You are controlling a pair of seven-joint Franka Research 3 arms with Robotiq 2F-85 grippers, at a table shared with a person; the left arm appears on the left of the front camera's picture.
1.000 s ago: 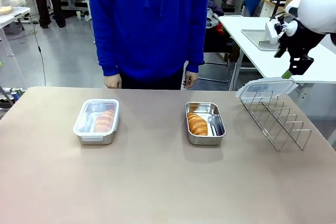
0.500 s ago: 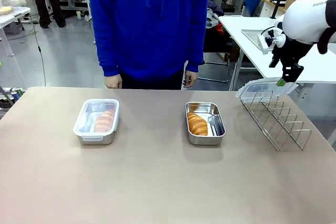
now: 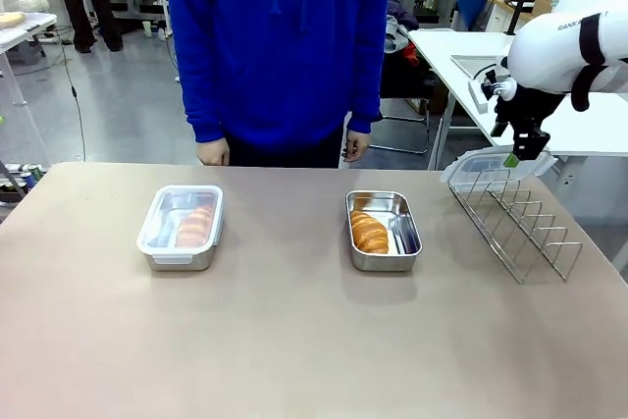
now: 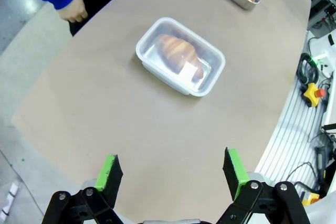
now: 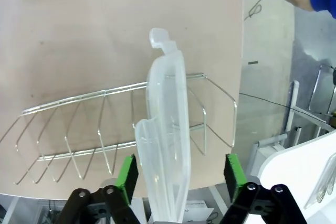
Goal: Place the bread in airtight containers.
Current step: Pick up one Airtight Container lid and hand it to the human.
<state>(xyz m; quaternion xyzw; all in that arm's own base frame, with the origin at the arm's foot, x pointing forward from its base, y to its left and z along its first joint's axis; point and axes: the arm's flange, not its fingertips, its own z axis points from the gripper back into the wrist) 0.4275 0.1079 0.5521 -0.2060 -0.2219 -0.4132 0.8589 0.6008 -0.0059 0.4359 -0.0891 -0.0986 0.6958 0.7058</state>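
Note:
One croissant (image 3: 196,226) lies in the left steel container (image 3: 181,227), which has a clear lid on; it shows again as the lidded container (image 4: 180,56) in the left wrist view. The other croissant (image 3: 369,233) lies in the uncovered right container (image 3: 407,233). A second clear lid (image 3: 491,162) stands on edge in the wire rack (image 3: 520,223). My right gripper (image 3: 511,157) is down at that lid. In the right wrist view the lid (image 5: 167,129) stands between the fingers of the closing right gripper (image 5: 179,174), untouched. My left gripper (image 4: 173,174) hangs open high above the table.
A person in a blue top stands at the far edge with a hand (image 3: 210,152) hanging at each side. The wire rack (image 5: 105,124) lies along the table's right end. A white table (image 3: 491,95) stands behind the right arm. Bare tabletop lies in front of both containers.
My right arm has come down and leftward to the lid in the rack, and its fingers now straddle it. Containers, croissants and the person have not moved.

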